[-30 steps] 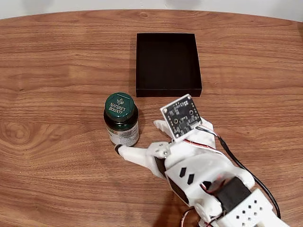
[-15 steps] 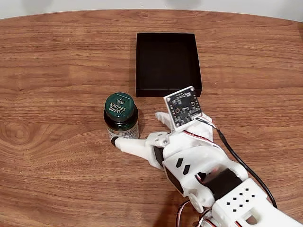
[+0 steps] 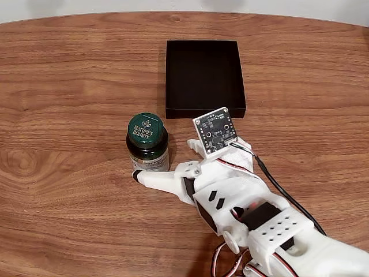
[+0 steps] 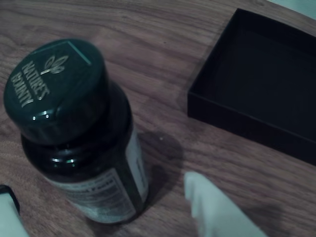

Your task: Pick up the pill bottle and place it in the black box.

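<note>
- Pill bottle (image 3: 147,144), small, dark green and cylindrical with a green printed screw cap and white label, stands upright on the brown wood-grain table (image 3: 69,86), near the shallow square matte black box (image 3: 204,77) but apart from it.
- White two-finger gripper (image 3: 167,161) is held up beside the bottle, fingers spread apart.
- One black-tipped finger (image 3: 151,178) is raised in front of the bottle; the other finger (image 4: 217,210) shows blurred in the wrist view.
</note>
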`<state>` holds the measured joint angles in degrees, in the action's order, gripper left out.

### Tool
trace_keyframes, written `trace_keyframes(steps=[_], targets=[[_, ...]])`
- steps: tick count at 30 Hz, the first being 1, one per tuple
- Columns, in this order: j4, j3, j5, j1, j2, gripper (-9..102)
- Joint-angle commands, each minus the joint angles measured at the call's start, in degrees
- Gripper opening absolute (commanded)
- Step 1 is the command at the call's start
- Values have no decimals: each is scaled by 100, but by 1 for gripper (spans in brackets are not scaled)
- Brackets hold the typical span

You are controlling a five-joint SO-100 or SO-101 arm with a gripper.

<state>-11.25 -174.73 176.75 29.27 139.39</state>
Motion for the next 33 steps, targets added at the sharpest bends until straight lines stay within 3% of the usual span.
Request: trace_keyframes(steps=[1, 17, 33], targets=[[-826, 316, 88, 79, -650, 41], [-2848, 1477, 105, 114, -3428, 39], [-3261, 2188, 53, 404, -4474, 30]])
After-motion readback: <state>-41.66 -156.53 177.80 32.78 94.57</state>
